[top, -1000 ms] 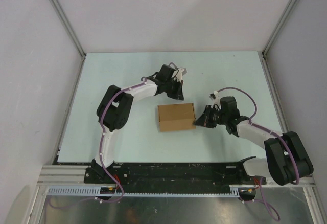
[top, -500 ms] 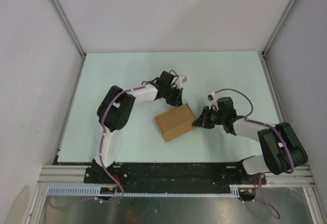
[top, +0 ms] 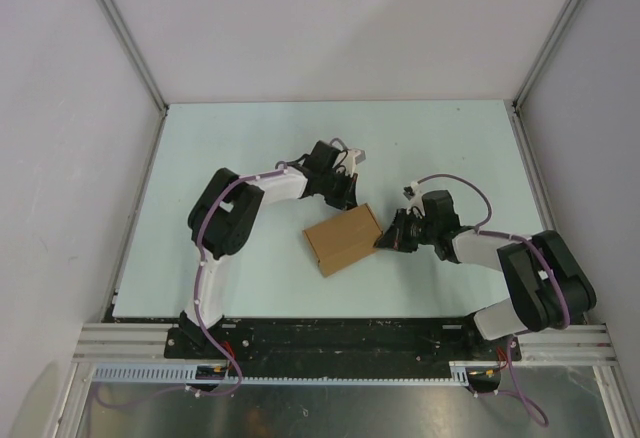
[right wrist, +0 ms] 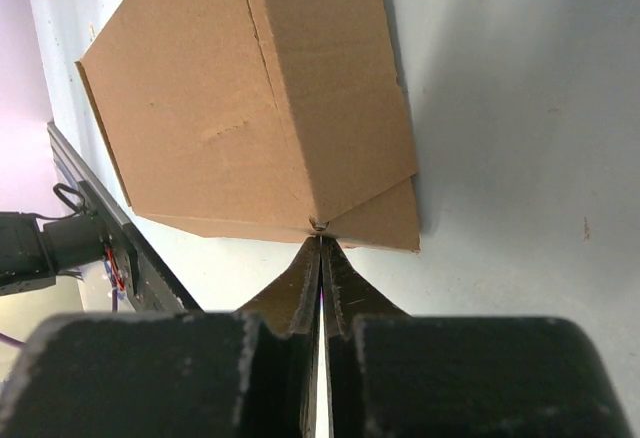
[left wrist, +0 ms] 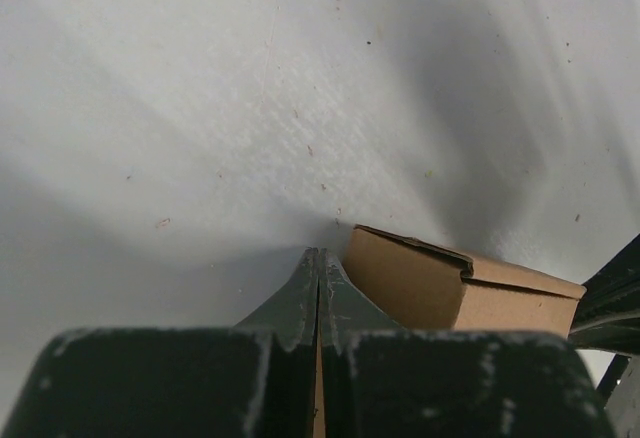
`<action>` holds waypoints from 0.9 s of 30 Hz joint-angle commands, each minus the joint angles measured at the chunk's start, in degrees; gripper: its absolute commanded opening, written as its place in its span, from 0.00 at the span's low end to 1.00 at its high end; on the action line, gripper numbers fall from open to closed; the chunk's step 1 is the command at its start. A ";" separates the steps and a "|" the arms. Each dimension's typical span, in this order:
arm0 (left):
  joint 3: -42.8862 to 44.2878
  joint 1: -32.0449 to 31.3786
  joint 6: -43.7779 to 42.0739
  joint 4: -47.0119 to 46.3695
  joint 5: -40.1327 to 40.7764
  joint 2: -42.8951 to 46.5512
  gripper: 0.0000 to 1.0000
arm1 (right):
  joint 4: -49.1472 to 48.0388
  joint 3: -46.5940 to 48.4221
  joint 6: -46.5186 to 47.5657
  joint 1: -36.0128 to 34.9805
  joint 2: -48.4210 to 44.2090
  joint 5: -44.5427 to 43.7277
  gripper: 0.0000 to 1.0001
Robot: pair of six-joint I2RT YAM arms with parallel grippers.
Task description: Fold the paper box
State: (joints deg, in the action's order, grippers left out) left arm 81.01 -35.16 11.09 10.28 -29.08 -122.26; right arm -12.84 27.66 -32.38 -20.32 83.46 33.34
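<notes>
a: what's hard to read?
b: from the top, both sets of fingertips are too small to make out. the left wrist view has the paper box [left wrist: 455,293] partly hidden behind the gripper's fingers.
a: grippers?
b: left gripper [left wrist: 318,261] pressed together, box just beside its tip, contact unclear. right gripper [right wrist: 320,241] pressed together too, tip meeting a box corner; can't tell if it nips cardboard.
a: box?
b: closed up, skewed on the table [top: 250,138], between both grippers.
</notes>
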 commanded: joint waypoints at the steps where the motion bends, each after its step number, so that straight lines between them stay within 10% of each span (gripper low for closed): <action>1: -1.91 -1.40 -1.86 2.81 -2.73 1.50 0.00 | -3.86 0.99 1.18 -0.16 0.91 -1.00 0.04; 27: -9.99 -2.72 2.00 2.72 -5.55 7.73 0.00 | -2.19 4.42 3.82 -0.07 1.00 -0.21 0.05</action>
State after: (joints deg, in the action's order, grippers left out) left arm 73.43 -35.20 12.03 9.30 -29.15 -117.19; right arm -10.94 28.75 -29.26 -20.23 83.59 34.52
